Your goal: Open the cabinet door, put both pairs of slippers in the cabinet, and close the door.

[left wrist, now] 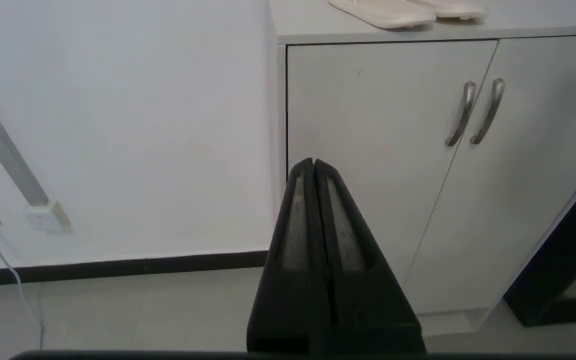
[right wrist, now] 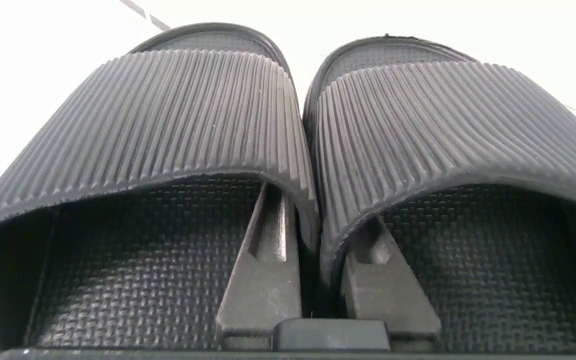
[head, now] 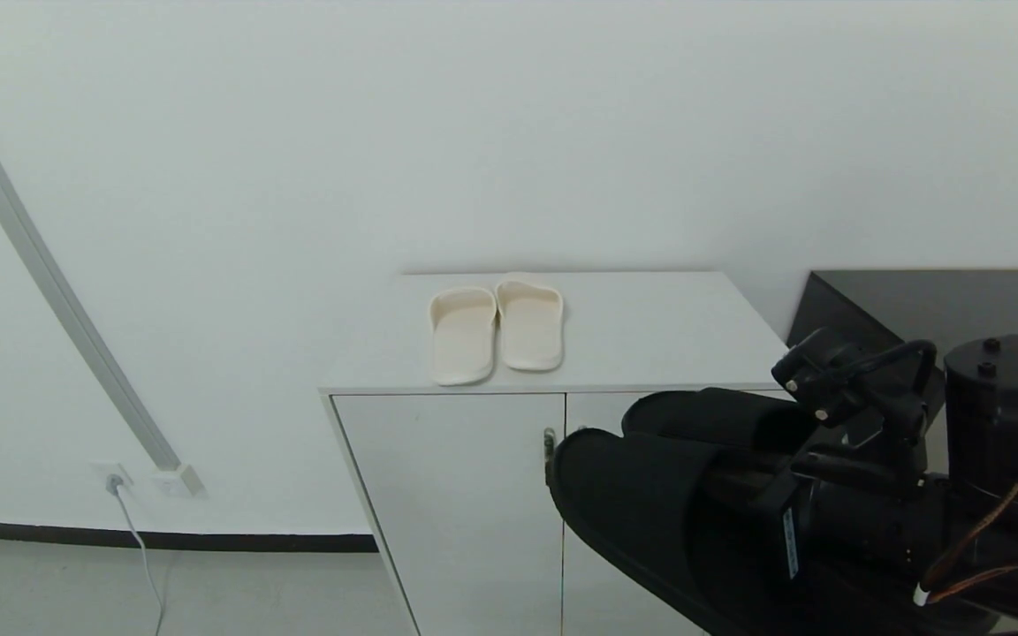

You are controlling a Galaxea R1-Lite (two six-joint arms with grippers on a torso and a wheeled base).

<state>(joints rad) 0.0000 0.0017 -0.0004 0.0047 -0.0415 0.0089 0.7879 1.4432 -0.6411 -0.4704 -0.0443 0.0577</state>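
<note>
Holding the black slippers (head: 641, 495) clenched in the right jaws before the shut cabinet (head: 456, 495), keep them aside; part the closed, empty left jaws around a handle (left wrist: 460, 112). White slippers (head: 496, 331) sit on top.

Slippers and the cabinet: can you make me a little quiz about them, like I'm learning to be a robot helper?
1. True or false: the cabinet doors are open.
2. Where are the cream slippers? A. on the floor. B. on top of the cabinet. C. inside it.
3. Fill in the gap: the right gripper is holding a pair of slippers coloured ____.

Key:
1. False. Both doors are shut.
2. B.
3. Black. One finger sits inside each of the black slippers, clamping them together.
</note>
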